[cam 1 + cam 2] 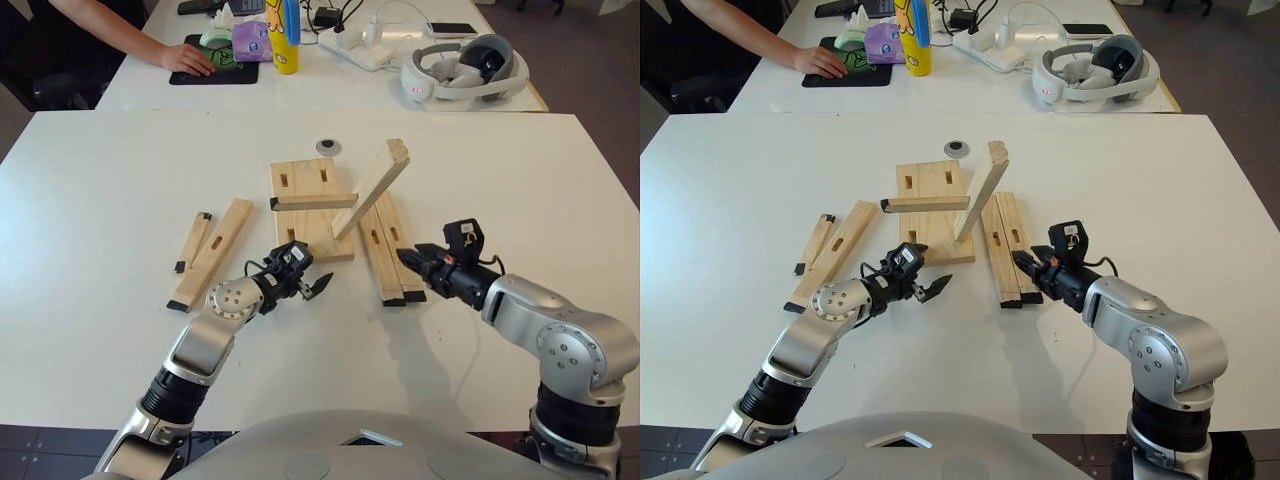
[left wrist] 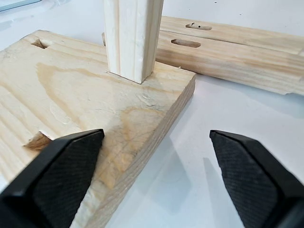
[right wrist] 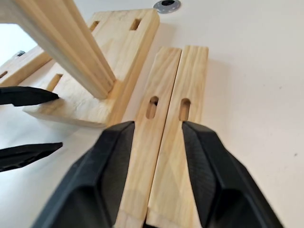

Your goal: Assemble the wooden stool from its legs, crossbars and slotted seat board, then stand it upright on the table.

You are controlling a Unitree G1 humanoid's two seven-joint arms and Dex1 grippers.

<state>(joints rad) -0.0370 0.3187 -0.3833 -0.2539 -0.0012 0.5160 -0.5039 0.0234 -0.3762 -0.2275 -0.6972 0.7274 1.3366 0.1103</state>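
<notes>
Near white table (image 1: 90, 200), second white table (image 1: 310, 88) just behind at 12 o'clock, dark floor (image 1: 590, 50) at 2 o'clock.

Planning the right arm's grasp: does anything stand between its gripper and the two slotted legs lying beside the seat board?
Nothing visible does. The right gripper is open at the near ends of the two slotted legs, with no part between. The tilted leg stands in the seat board, off to their left.
</notes>
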